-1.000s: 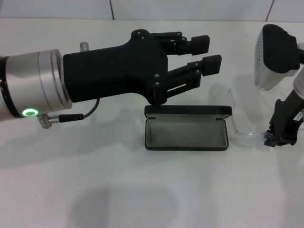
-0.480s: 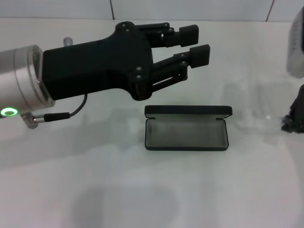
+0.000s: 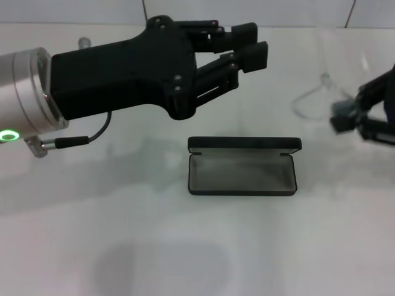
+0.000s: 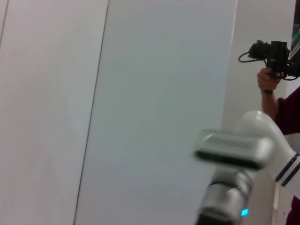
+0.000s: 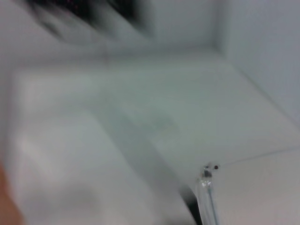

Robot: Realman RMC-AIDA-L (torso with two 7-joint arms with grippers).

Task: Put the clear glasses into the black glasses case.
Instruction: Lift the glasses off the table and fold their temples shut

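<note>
1. The right hand [image 3: 361, 117] pinches one end of the glasses [image 3: 336, 74] and holds them in the air, to the right of the case [image 3: 242, 169] and higher than it. A second ago the same hand was low at the desk [image 3: 92, 234], just right of the case, with the glasses lying beside it; they are now lifted clear of the desk.
2. The glasses hang from that grip, the clear lens curving toward the case and a thin arm standing above the hand. In the right wrist view only a hinge and a bit of clear arm [image 5: 207, 187] show.
3. The case lies open on the desk, lid stood up at the back, its grey-lined tray bare. It has not moved.
4. The left hand [image 3: 250, 44] hovers above and behind the case, its fingers narrow but not closed, holding nothing. It has drawn back a little from the case.
5. The pick-up looks done. What is left, I judge, is to carry the glasses over the tray and lower them in lengthwise.
</note>
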